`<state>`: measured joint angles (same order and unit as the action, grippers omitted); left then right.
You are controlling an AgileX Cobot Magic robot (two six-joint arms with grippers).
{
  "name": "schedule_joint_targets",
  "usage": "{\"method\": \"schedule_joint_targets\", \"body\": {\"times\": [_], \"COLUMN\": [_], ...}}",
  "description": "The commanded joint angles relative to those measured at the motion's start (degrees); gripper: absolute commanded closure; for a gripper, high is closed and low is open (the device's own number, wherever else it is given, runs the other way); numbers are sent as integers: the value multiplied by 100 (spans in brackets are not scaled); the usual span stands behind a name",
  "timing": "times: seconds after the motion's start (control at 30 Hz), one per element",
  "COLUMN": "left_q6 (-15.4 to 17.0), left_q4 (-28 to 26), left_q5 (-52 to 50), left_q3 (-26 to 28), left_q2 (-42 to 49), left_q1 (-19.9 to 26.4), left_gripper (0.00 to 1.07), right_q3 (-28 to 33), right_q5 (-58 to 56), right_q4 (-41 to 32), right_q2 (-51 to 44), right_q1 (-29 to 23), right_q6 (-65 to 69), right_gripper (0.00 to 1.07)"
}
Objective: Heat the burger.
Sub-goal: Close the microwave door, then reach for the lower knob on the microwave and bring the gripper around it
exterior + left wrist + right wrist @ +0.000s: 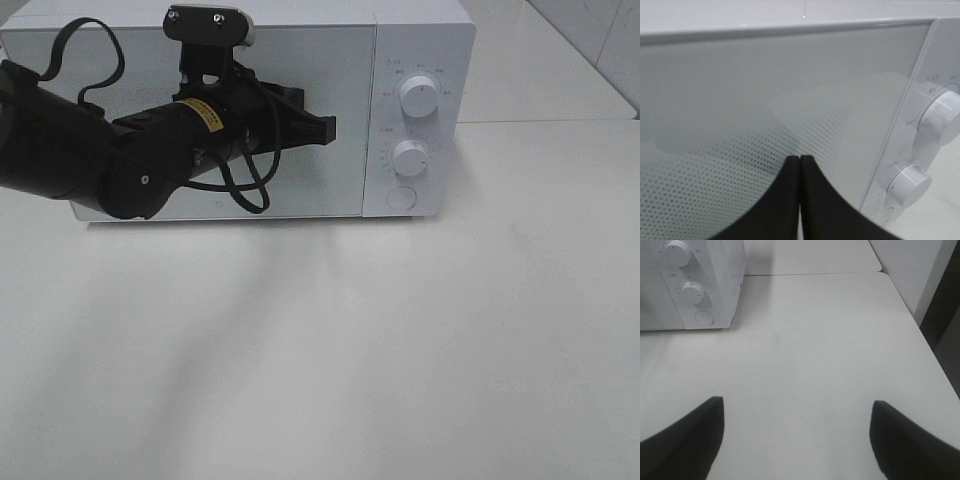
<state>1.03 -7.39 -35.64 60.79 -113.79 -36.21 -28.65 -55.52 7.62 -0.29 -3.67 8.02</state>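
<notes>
Just ahead of the left gripper, whose fingers press together, the microwave door stands shut. We see no burger; presumably it sits inside. Next, we move the left arm back and down, away from the door.

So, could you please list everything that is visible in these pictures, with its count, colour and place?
microwave: one, white, at the back of the table
door: one, grey with a dotted pattern, front of the microwave, closed
upper knob: one, white, on the microwave's right panel
lower knob: one, white, below the upper knob
round button: one, white, below the lower knob
table: one, white, under the microwave
burger: none in view; the door hides the inside
left arm: one, black, in front of the door
left gripper: one, black, shut, close to the door
right gripper: one, black, open, over the table, right of the microwave
</notes>
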Motion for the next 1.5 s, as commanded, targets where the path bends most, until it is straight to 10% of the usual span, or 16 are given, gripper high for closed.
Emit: {"method": "schedule_joint_targets", "body": {"times": [0.03,0.47,0.7,1.5], "left_q6": [6,-11,11,34], "left_q4": [-533,-206,-189,-384], "left_q5": [-29,2521,4400,8669], "left_q3": [195,189,189,195], "left_q2": [52,814,1249,2131], "left_q1": [126,-470,-917,-561], "left_gripper": [107,101,5,7], "right_q3": [11,11,11,11], "right_q5": [29,29,29,29], "right_q4": [-23,-23,-23,-23], "right_q2": [-143,-143,-143,-143], "right_q1": [29,29,29,29], "right_q6": [57,57,57,57], "right_gripper": [31,31,31,31]}}
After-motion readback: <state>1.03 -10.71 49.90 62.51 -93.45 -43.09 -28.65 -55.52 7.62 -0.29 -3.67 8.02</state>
